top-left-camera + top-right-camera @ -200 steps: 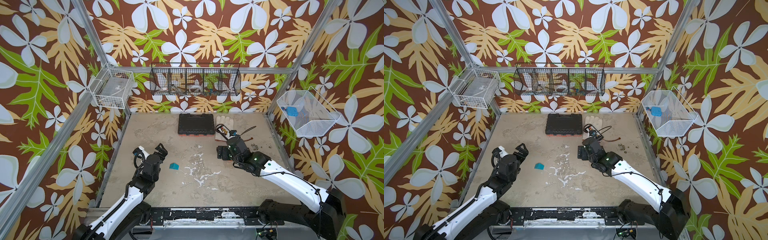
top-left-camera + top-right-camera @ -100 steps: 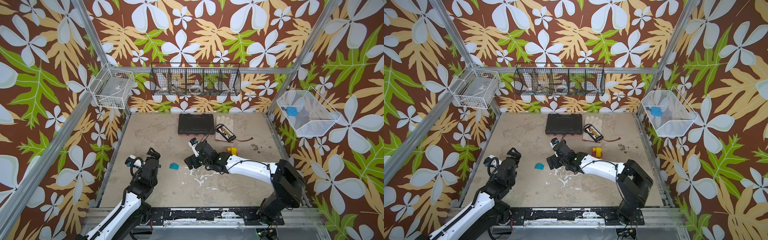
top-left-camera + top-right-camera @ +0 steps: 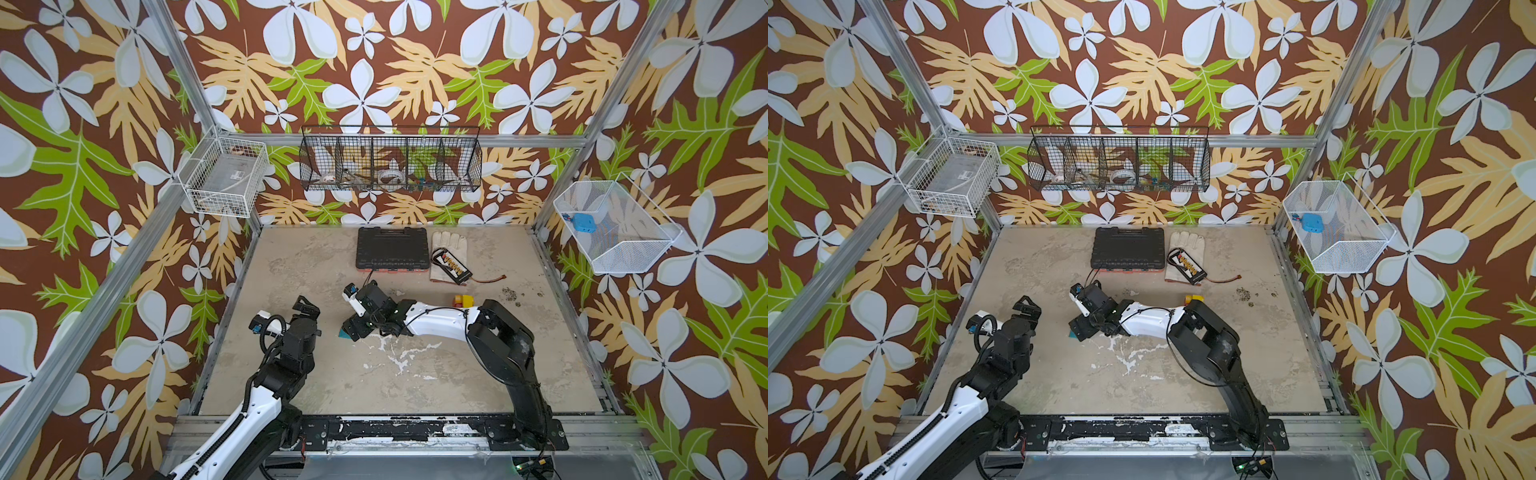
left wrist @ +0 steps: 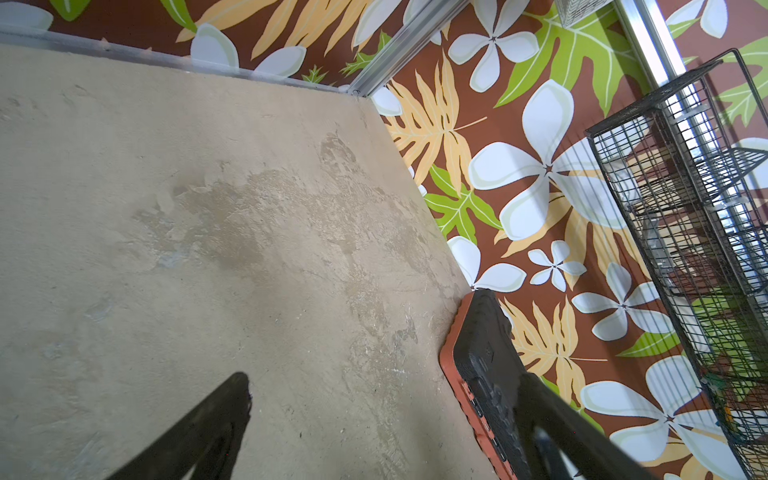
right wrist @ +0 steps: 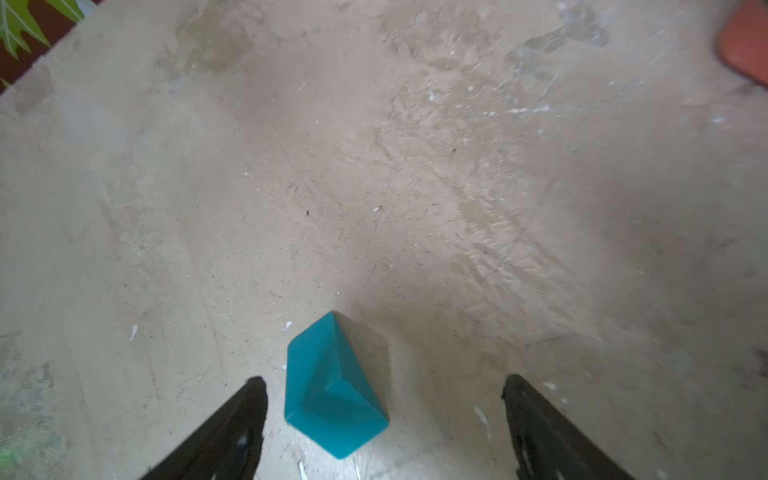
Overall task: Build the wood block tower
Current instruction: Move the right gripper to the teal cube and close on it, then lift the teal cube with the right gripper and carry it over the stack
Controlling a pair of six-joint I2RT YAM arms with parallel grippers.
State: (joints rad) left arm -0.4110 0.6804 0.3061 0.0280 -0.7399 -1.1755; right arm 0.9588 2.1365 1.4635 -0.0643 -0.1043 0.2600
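Observation:
A teal wedge wood block (image 5: 332, 386) lies on the table left of centre, partly showing in both top views (image 3: 343, 334) (image 3: 1072, 335). My right gripper (image 5: 385, 379) reaches across the middle and stands open over it, low in both top views (image 3: 351, 328). The wedge sits between the fingers, nearer one and touching neither. A yellow and a red wood block (image 3: 463, 300) (image 3: 1195, 297) sit together by the right arm's elbow; whether they are stacked I cannot tell. No taller tower is in view. My left gripper (image 4: 386, 382) (image 3: 305, 309) hangs open and empty left of the wedge.
A black tool case (image 3: 392, 248) (image 4: 478, 332) lies at the back of the table. A glove (image 3: 449, 243) with a battery pack (image 3: 451, 261) lies to its right. Dark crumbs (image 3: 509, 294) dot the right side. Wire baskets (image 3: 390, 160) hang on the walls.
My right arm swung from the back right across to the left, down over the teal wedge, leaving the yellow and red blocks behind. My left arm drew back toward the front.

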